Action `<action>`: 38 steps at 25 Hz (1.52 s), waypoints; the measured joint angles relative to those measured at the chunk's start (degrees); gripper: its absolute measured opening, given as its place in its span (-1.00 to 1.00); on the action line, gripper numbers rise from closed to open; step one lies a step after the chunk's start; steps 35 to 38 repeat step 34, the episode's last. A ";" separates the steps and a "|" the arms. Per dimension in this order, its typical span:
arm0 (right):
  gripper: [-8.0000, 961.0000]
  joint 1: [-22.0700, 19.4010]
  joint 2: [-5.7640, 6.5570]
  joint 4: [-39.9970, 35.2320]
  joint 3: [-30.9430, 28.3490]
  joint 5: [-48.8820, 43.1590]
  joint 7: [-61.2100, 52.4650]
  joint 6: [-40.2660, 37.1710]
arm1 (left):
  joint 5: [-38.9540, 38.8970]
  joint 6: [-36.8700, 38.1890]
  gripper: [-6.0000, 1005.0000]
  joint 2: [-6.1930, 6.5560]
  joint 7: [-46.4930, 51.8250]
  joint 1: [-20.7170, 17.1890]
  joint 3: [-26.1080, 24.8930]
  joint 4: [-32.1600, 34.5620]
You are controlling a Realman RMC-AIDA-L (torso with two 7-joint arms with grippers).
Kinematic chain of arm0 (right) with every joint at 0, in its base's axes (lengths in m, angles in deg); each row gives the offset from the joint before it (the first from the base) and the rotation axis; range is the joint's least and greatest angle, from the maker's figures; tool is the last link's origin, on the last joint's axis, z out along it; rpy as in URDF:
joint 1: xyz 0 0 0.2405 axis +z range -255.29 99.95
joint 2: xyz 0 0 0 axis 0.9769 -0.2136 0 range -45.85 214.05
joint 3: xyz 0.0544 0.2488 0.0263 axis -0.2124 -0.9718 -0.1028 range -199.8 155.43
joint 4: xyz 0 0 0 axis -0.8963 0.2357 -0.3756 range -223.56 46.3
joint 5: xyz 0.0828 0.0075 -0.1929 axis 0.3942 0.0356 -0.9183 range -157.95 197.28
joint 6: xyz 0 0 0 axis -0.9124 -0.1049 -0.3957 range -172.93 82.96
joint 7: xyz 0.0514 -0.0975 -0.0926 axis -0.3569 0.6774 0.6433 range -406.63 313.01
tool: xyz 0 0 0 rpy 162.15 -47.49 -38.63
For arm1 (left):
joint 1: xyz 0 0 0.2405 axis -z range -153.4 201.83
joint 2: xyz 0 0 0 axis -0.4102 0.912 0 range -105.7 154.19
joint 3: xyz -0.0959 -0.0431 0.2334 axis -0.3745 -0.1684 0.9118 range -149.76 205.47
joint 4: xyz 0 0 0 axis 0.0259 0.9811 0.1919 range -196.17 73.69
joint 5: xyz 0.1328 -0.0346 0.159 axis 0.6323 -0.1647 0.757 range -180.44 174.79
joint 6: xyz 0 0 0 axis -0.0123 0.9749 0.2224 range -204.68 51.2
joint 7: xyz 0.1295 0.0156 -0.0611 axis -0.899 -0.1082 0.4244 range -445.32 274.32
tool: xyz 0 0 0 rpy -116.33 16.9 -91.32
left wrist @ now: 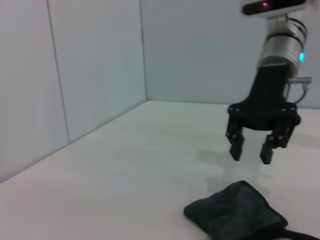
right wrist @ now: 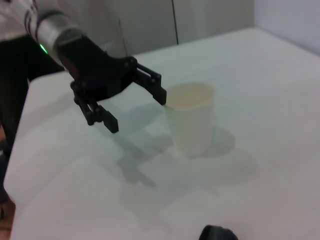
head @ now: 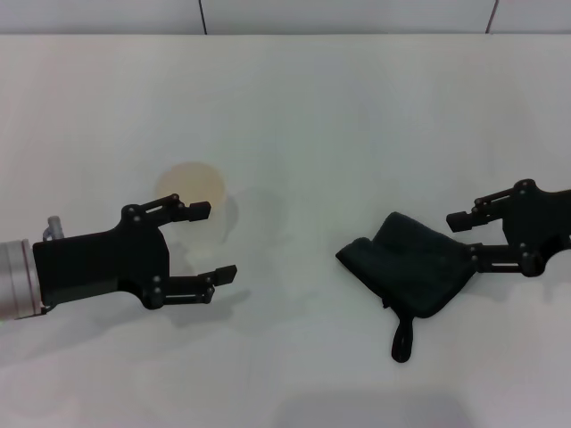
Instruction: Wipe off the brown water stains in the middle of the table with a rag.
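Observation:
The black rag (head: pixel 412 266) lies crumpled on the white table (head: pixel 312 107) at the right, its loop tail pointing toward me. My right gripper (head: pixel 463 239) is open, just right of the rag and a little above it. The left wrist view shows it (left wrist: pixel 251 155) hovering over the rag (left wrist: pixel 235 212). My left gripper (head: pixel 214 241) is open and empty at the left, beside a white paper cup (head: pixel 192 198). No brown stain shows on the tabletop.
The paper cup holds pale brown liquid and stands upright just behind my left gripper's far finger; the right wrist view shows the cup (right wrist: pixel 192 120) next to the left gripper (right wrist: pixel 136 111). A wall runs along the table's far edge.

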 joint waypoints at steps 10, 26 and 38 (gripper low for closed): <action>-0.14 -0.31 0.33 8.41 -5.85 1.05 10.88 -0.30 | -0.93 2.76 0.77 0.92 -0.72 0.22 -0.46 -2.98; -0.14 -0.34 0.72 13.07 -9.95 3.26 15.85 -1.65 | -2.61 3.11 0.77 2.20 -0.90 0.54 -0.51 -6.31; -0.14 -0.98 0.90 13.06 -10.06 3.39 15.89 -1.86 | -2.73 2.99 0.77 2.20 -0.88 0.50 -0.57 -6.33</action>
